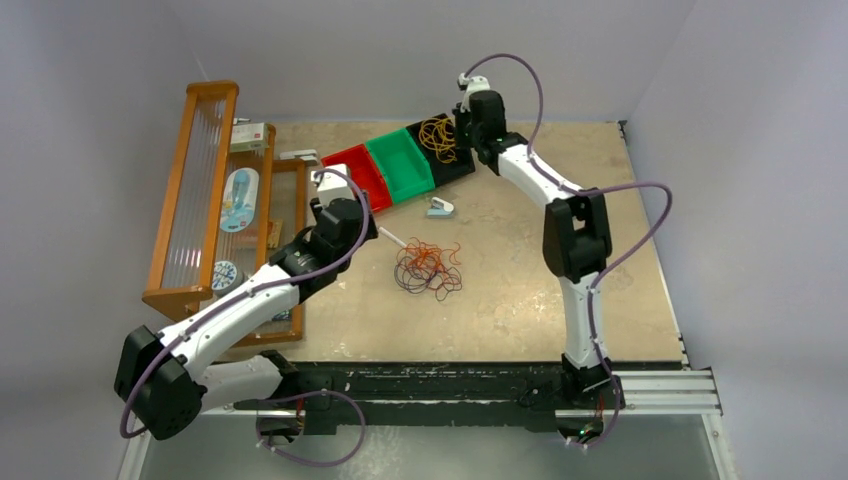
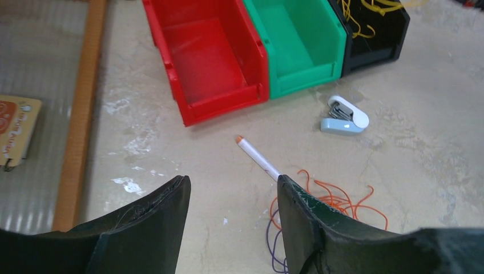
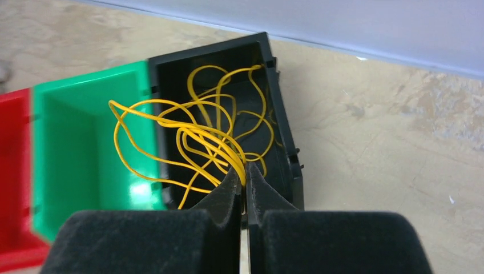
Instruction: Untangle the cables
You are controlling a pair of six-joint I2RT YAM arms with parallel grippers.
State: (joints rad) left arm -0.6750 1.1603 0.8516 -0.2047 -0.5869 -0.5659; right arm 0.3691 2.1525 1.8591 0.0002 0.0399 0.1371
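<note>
The right gripper [image 3: 243, 171] is seen pinched together on a bunch of yellow cables [image 3: 194, 137]. These are looped out ahead of its fingertips, over the black bin [image 3: 217, 57] directly in front and partly across the green bin [image 3: 85, 142] to the left of it. The left gripper [image 2: 233, 182] is held with its jaws apart and nothing between them. A marker [image 2: 259, 157] is seen just ahead of its right finger, and a tangle of cables [image 1: 428, 268] in red, orange and dark strands is spread on the table [image 2: 434, 85] beside that finger. A stapler [image 2: 345, 117] is found farther ahead to the right, and a red bin [image 2: 211, 57] straight ahead.
</note>
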